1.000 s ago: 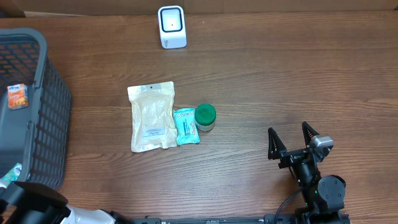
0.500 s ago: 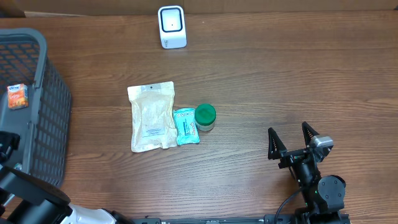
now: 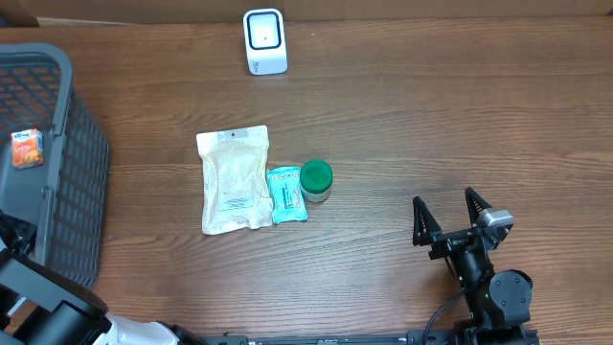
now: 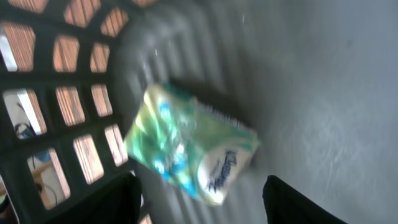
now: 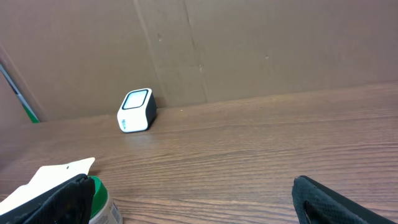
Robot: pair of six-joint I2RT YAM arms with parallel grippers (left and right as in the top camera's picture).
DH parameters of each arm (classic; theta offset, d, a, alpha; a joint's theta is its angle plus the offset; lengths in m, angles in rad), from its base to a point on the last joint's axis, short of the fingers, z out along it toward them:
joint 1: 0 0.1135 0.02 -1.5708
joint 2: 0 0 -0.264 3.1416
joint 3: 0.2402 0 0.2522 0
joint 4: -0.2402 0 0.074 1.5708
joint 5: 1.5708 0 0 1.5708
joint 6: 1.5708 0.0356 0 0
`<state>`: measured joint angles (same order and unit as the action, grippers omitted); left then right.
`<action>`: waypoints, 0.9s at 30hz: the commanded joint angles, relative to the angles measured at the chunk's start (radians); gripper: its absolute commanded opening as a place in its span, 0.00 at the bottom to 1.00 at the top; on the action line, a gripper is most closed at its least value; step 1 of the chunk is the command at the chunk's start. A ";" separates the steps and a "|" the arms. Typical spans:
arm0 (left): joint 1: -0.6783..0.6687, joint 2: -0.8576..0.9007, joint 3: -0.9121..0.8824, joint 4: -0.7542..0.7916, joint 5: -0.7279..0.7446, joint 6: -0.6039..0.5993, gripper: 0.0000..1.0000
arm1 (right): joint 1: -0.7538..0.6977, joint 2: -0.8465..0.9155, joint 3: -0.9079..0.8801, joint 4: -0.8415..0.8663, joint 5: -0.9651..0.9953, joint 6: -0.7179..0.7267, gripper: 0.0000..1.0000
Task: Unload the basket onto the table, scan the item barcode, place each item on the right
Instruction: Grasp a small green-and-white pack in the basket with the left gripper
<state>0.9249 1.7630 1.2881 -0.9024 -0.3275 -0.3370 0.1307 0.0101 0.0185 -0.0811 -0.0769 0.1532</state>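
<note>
**Tissue pack down in the basket, both sets of fingers apart and bare**

Deep in the grey basket point(image 3: 81, 144), at the left end of the bench point(image 3: 431, 115): a green-and-white tissue pack point(image 4: 189, 144), tilted, close against the lattice wall. Just below it in the left wrist view, the left fingers point(image 4: 106, 200), set well apart at the bottom edge, clamped on nothing and clear of the pack. Blurred view there, print on the pack barely legible. Elsewhere in the basket, a small orange box point(image 3: 27, 149).

Near the front right of the bench, the right fingers point(image 3: 420, 228), spread to full width, nothing between them, pointing toward the far edge. At that far edge, upright, the white scanner point(image 3: 265, 41), well apart from both arms. Mid-bench, side by side in a row: a pale pouch point(image 3: 235, 180), a teal packet point(image 3: 286, 195), a green-lidded jar point(image 3: 316, 179).
</note>
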 commanded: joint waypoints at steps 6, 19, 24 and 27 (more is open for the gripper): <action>0.006 0.090 -0.014 0.051 -0.045 0.027 0.63 | -0.005 -0.007 -0.011 0.004 0.008 -0.004 1.00; 0.005 0.163 -0.014 0.080 0.024 0.027 0.04 | -0.005 -0.007 -0.011 0.004 0.008 -0.004 1.00; 0.001 0.146 0.045 0.011 0.068 0.026 0.04 | -0.005 -0.007 -0.011 0.004 0.008 -0.004 1.00; -0.010 0.129 0.167 -0.079 0.169 0.027 0.04 | -0.005 -0.007 -0.011 0.004 0.008 -0.004 1.00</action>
<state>0.9234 1.9007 1.3514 -0.9531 -0.2794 -0.3138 0.1307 0.0101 0.0185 -0.0814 -0.0772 0.1535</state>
